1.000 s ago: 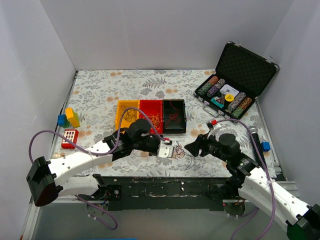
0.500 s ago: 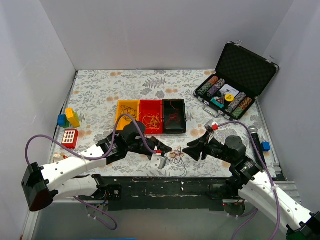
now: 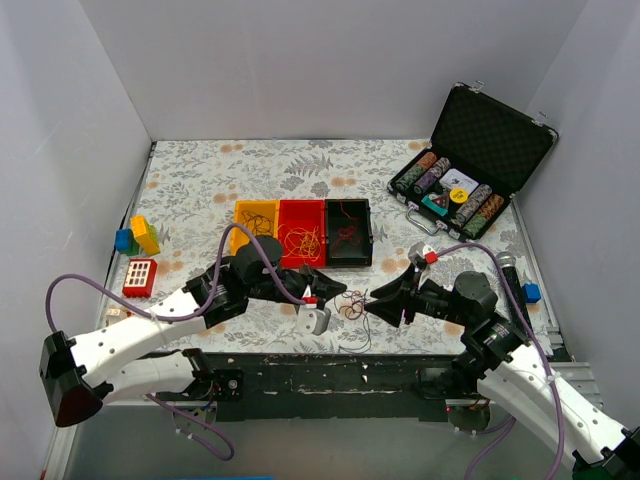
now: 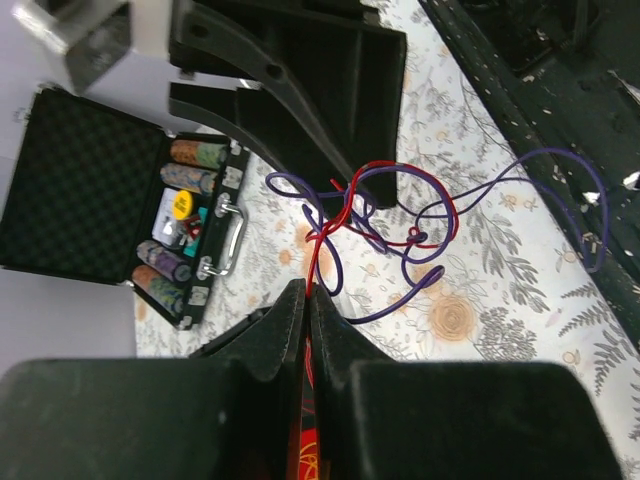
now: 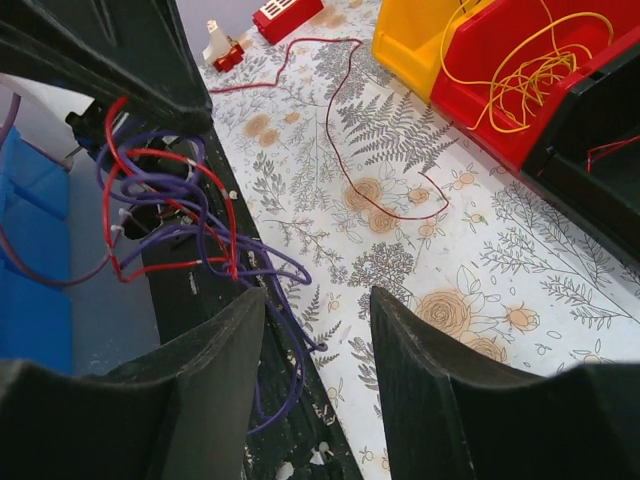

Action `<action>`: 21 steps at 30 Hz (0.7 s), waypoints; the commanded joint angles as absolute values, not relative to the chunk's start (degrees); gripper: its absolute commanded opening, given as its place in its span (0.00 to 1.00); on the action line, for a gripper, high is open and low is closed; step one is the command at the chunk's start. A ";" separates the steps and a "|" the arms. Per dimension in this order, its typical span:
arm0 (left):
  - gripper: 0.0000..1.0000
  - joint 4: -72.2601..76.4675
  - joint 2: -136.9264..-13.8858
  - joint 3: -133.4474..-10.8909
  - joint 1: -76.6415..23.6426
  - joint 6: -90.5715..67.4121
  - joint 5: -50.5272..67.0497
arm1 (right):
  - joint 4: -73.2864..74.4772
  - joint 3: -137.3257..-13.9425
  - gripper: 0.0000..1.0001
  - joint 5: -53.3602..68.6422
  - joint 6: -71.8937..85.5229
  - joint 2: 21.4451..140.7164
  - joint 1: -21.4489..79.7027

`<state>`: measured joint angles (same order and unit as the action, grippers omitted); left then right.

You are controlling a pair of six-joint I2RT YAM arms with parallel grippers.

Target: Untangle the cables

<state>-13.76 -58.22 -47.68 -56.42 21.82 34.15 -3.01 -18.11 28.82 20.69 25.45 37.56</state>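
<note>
A tangle of red and dark purple cables hangs between my two grippers near the table's front edge. My left gripper is shut on a red strand of this tangle, which runs up out of its closed fingertips. My right gripper is open; the tangle sits just beyond its left finger, not between the jaws. A loose red cable end hangs from my left gripper. Yellow cables lie in the red bin.
A yellow bin and a black bin flank the red one. An open case of poker chips stands at the back right. Toy blocks and a red-white block are at the left. A blue object is at the right.
My left gripper has turned and risen a little with the red strand. My right arm has risen a little, its fingers staying at the tangle.
</note>
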 commanded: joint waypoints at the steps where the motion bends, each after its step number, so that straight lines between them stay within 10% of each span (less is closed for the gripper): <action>1: 0.00 -14.50 -55.46 -51.50 -56.60 20.31 34.10 | -5.53 -20.92 0.55 31.20 21.09 25.05 37.44; 21: 0.00 -16.96 -52.30 -52.03 -56.69 17.23 33.14 | -5.20 -26.72 0.12 30.42 22.24 25.40 37.44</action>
<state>-16.32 -54.59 -50.65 -56.47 17.74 33.47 -6.85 -22.65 31.57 23.57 26.63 37.56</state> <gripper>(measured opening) 0.014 0.184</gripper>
